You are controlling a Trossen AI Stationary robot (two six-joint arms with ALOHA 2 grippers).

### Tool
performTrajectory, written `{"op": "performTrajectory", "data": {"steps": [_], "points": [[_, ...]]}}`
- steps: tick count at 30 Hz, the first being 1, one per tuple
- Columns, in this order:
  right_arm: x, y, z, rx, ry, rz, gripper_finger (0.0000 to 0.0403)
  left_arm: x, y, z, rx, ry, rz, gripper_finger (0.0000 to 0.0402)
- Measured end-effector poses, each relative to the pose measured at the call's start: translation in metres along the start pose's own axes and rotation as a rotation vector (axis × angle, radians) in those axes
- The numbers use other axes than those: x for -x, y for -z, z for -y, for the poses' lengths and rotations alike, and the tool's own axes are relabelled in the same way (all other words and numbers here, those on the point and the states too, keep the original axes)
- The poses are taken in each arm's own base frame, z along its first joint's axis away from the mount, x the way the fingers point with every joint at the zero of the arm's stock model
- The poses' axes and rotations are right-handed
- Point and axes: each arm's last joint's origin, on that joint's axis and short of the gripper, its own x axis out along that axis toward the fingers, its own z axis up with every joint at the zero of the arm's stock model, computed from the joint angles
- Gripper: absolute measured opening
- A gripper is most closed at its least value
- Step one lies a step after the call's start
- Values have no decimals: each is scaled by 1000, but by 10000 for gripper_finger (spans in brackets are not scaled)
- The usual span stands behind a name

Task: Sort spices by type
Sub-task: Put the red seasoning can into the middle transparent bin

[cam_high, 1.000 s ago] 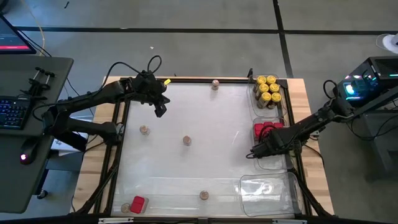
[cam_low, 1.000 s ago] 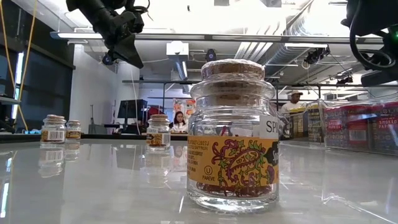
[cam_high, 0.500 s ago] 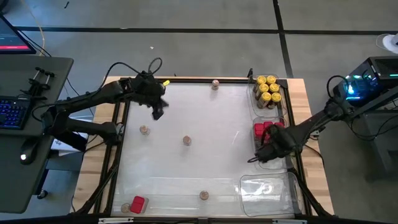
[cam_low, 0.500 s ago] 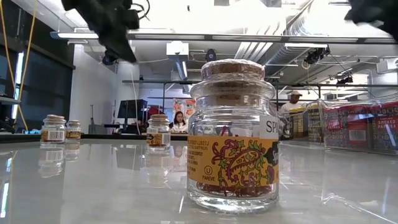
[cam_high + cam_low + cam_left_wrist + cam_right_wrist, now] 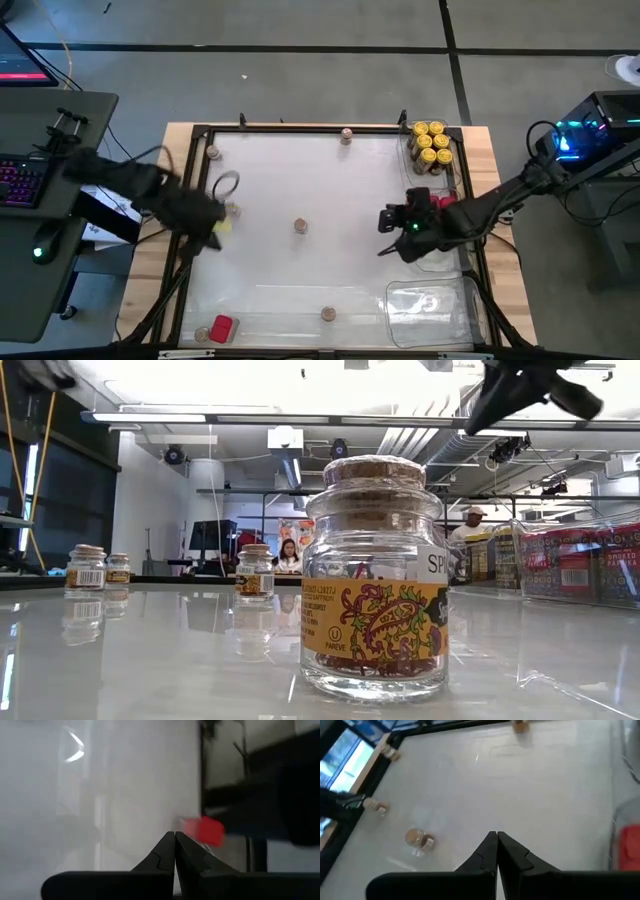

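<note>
Both claws were shut, empty. I should open right claw [image 5: 384,222] before nearing cork-topped glass jar [image 5: 300,226] ahead.

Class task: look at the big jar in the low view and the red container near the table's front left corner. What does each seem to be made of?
Jar: looks like clear glass, glossy, since the background shows through its wall; the stopper looks like cork, being speckled tan and matte. A printed paper label wraps the body.
Red container: possibly painted metal, going by its boxy shape and solid red colour, but too small to be sure.
</note>
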Motion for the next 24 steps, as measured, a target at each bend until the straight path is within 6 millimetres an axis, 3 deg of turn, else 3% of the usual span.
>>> {"op": "performTrajectory", "data": {"steps": [6, 10, 16, 24], "points": [[-6, -5, -7, 106, -34, 6, 0, -47, 29, 59, -234, 27, -176, 0], [-6, -5, -10, 167, -55, -1, 0, -86, 56, 84, -340, -5, -346, 0], [-6, -4, -11, 216, -64, -12, 0, -126, 65, 105, -385, 28, -352, 0], [-6, -3, -11, 245, -68, -54, 0, -148, 54, 109, -492, 8, -227, 0]]}}
